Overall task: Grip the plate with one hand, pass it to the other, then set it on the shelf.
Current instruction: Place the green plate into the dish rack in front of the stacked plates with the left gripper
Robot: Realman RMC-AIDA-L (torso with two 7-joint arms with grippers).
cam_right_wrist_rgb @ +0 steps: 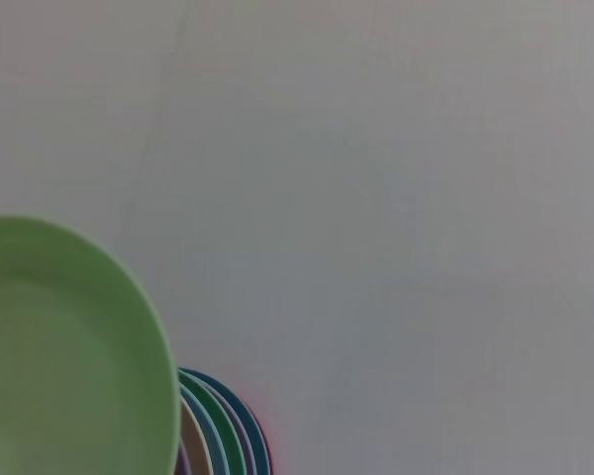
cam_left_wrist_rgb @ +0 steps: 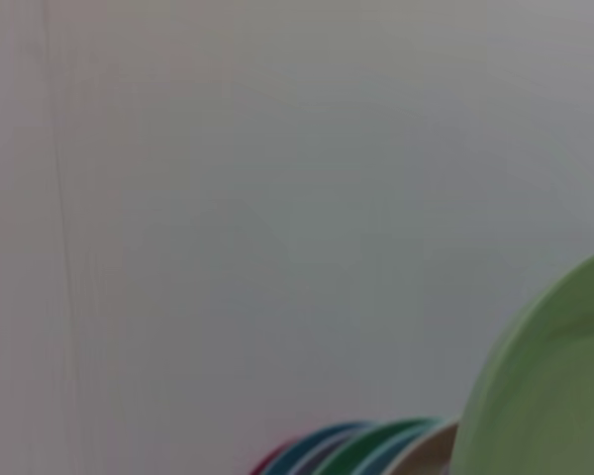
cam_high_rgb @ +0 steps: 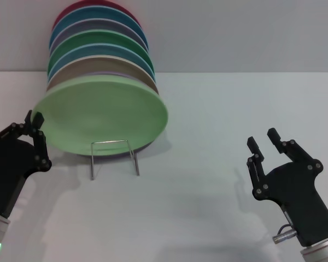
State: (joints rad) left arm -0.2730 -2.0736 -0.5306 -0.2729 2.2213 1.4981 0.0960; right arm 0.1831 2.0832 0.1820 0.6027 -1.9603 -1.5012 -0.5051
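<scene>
The pale mint-green plate (cam_high_rgb: 104, 114) stands tilted at the front of a row of plates, its lower edge on the thin wire shelf (cam_high_rgb: 115, 155). It also shows in the left wrist view (cam_left_wrist_rgb: 554, 396) and in the right wrist view (cam_right_wrist_rgb: 59, 356). My left gripper (cam_high_rgb: 34, 118) is nearly shut at the plate's left rim; it grips the rim. My right gripper (cam_high_rgb: 263, 139) is open and empty, low on the right, well away from the plate.
Several coloured plates (cam_high_rgb: 98, 33) lean behind the mint one against a pale wall; they show in the left wrist view (cam_left_wrist_rgb: 356, 450) and in the right wrist view (cam_right_wrist_rgb: 228, 430). The white table (cam_high_rgb: 208, 164) spreads between the shelf and my right gripper.
</scene>
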